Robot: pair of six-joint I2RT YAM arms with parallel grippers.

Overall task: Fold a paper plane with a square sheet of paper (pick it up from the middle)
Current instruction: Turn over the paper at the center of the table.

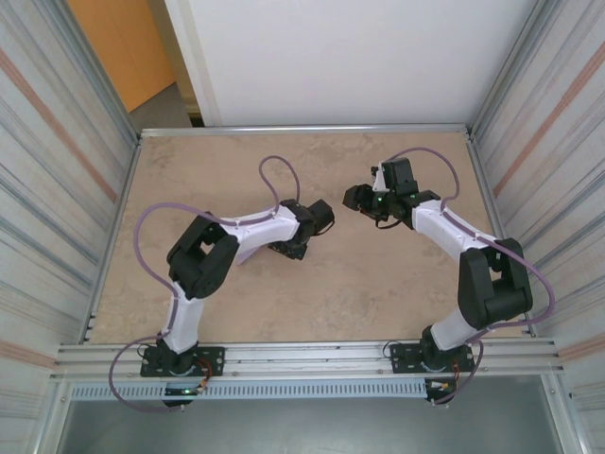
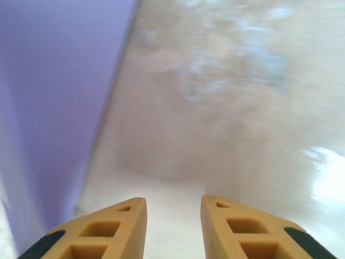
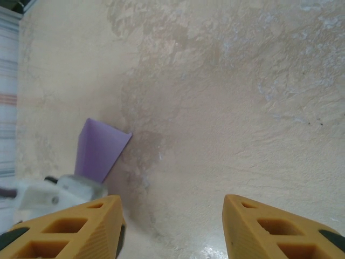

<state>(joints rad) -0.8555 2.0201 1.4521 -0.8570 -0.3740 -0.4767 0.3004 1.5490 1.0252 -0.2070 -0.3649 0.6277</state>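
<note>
Left gripper (image 2: 173, 199) jaws slightly spread, empty; smooth lavender paper (image 2: 54, 97) at 9 o'clock. Right gripper (image 3: 171, 198) half open, empty, over mottled beige tabletop (image 3: 242, 81).

The left arm (image 1: 198, 260) rises from its base at the near edge of the worktop (image 1: 331, 312), folds at the elbow and stretches right toward the middle. The left gripper (image 1: 319, 218) points down at the worktop, its fingers (image 2: 124, 226) parted by a narrow gap with nothing between them. The right arm (image 1: 487, 284) bends in from the near right corner. The right gripper (image 1: 357, 197) faces the left one, near but apart, with its fingers (image 3: 264, 226) half open and empty.
</note>
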